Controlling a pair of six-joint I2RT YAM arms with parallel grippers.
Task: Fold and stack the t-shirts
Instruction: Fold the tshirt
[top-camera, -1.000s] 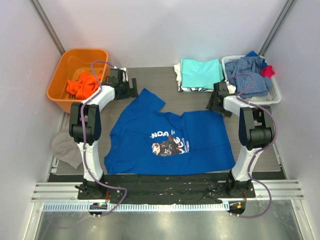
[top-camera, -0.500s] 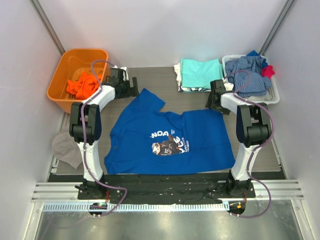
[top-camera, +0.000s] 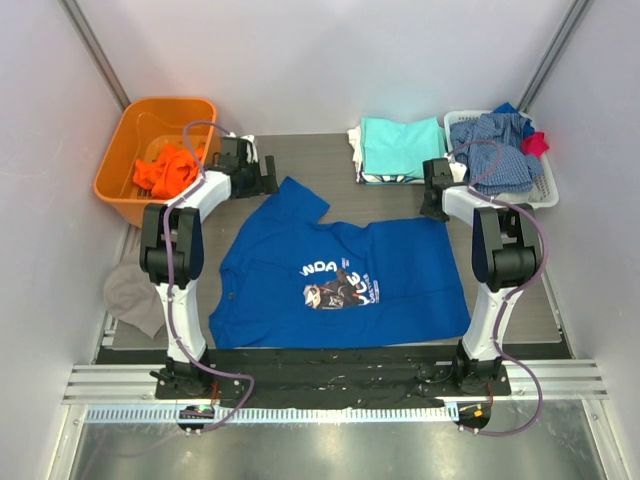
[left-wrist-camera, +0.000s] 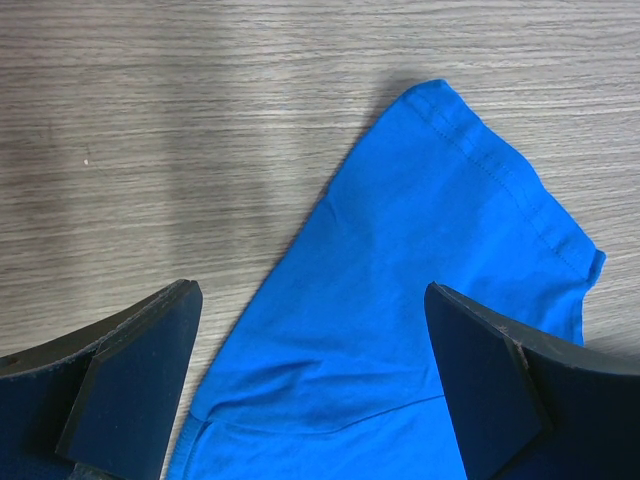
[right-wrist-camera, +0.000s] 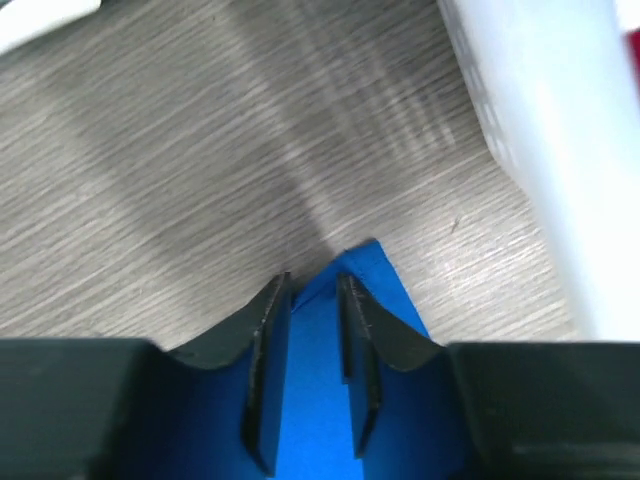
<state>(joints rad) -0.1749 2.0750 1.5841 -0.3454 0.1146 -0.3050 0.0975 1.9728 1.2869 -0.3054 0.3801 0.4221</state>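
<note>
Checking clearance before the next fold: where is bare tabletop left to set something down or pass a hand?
Bare wooden table shows along the far edge, between the left gripper and the folded aqua t-shirt stack, beyond the spread royal blue t-shirt. Crowded: the far right corner, where the right gripper, stack and white plastic basket cluster.

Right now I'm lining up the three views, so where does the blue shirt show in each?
Top: blue shirt spread flat in the centre.
Left wrist: its sleeve fills the lower right, under the wide-open left gripper.
Right wrist: one corner, bottom centre, at the narrowed right gripper.
Shared landmark: the grey wood-grain table.
</note>
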